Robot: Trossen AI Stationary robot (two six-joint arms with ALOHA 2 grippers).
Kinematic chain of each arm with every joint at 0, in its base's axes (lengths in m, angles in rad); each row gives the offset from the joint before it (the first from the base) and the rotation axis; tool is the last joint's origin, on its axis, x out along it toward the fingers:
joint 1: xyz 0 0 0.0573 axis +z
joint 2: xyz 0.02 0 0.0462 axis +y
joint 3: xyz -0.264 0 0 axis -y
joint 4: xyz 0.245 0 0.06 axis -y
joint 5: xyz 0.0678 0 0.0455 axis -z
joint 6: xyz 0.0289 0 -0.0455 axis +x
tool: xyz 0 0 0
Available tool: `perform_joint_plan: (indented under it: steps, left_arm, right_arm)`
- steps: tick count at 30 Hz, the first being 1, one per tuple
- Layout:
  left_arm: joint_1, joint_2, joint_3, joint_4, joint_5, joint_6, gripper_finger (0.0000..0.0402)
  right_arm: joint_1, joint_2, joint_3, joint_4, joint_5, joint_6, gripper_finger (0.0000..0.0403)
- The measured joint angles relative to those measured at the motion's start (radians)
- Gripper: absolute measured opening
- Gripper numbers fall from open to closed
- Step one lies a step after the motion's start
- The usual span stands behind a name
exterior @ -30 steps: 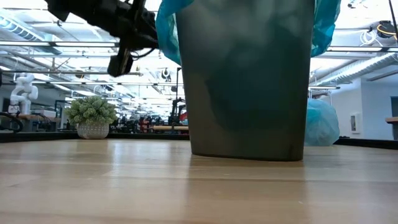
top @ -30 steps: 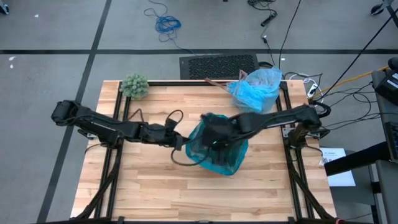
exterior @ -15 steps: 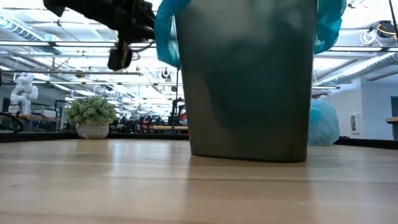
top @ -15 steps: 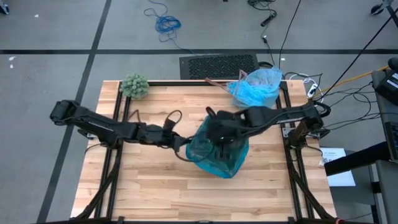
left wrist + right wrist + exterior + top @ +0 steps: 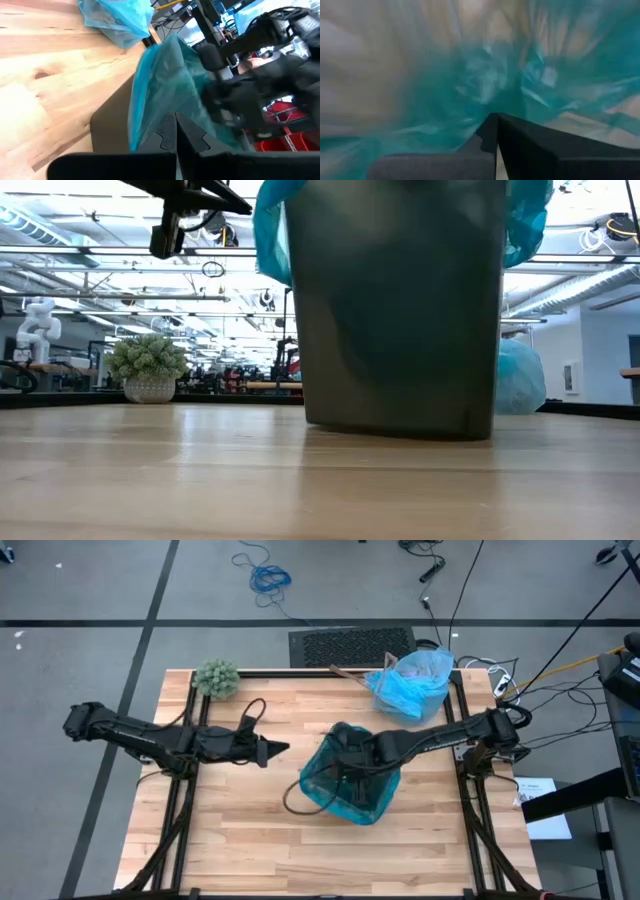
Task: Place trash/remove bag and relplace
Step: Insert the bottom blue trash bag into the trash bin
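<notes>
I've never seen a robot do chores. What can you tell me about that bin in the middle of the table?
The bin is dark grey, smooth like plastic, narrowing toward its base, and stands upright on the wooden table. A teal bag lines it and folds over the rim. The right gripper reaches inside, shut.

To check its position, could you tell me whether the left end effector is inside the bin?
No, the left end effector hangs shut over bare table, apart from the bin.

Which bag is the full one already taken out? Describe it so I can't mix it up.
On the wooden table, look at the far right corner, behind the bin. The bag lies there alone, a crumpled light sky-blue bundle, paler than the teal liner in the bin.
</notes>
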Motion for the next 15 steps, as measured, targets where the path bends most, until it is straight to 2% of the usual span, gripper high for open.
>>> perform_joint_plan:
  steps: [1, 3, 6, 15]
  left_arm:
    - [0.000, -0.009, 0.000, -0.006, -0.001, 0.002, 0.0000]
    - [0.000, -0.024, 0.000, -0.019, -0.005, 0.004, 0.0000]
    - [0.000, -0.039, 0.000, -0.050, -0.006, 0.003, 0.0000]
    - [0.000, -0.055, 0.001, -0.065, -0.007, 0.005, 0.0000]
  right_arm:
    - [0.000, -0.001, -0.040, 0.020, 0.018, -0.004, 0.0000]
    - [0.000, -0.005, -0.099, 0.048, -0.039, 0.016, 0.0000]
    - [0.000, -0.002, -0.102, -0.007, -0.061, 0.028, 0.0000]
    - [0.014, -0.014, 0.267, -0.109, -0.037, -0.002, 0.0000]
